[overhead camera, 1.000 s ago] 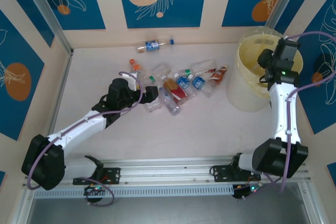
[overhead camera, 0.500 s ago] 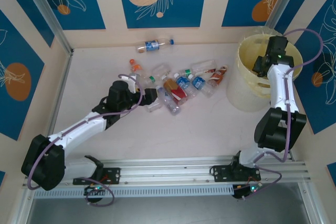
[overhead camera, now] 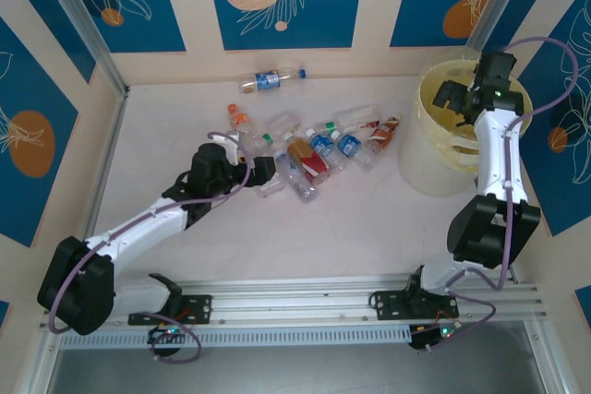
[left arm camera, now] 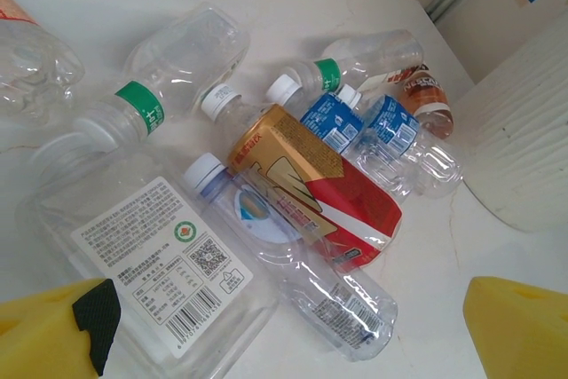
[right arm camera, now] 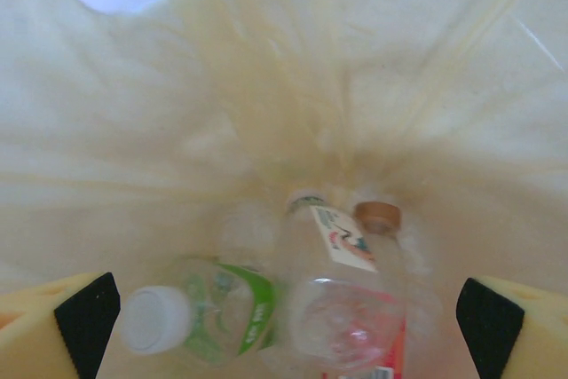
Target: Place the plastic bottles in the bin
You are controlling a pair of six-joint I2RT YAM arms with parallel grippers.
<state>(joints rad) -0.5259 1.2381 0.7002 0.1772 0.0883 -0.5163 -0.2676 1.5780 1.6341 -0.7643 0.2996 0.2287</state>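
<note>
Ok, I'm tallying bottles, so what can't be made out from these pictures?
- Top external: the right gripper hides part of the bin; the piled bottles overlap and are too small to count.
- Right wrist: the binned bottles are blurred and cut by the bottom edge.
- Left wrist: the white-labelled bottle is cut by the bottom edge.

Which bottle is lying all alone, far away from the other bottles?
The blue-labelled bottle at the far edge of the table. It lies on its side, well apart from the pile where the others crowd together.
</note>
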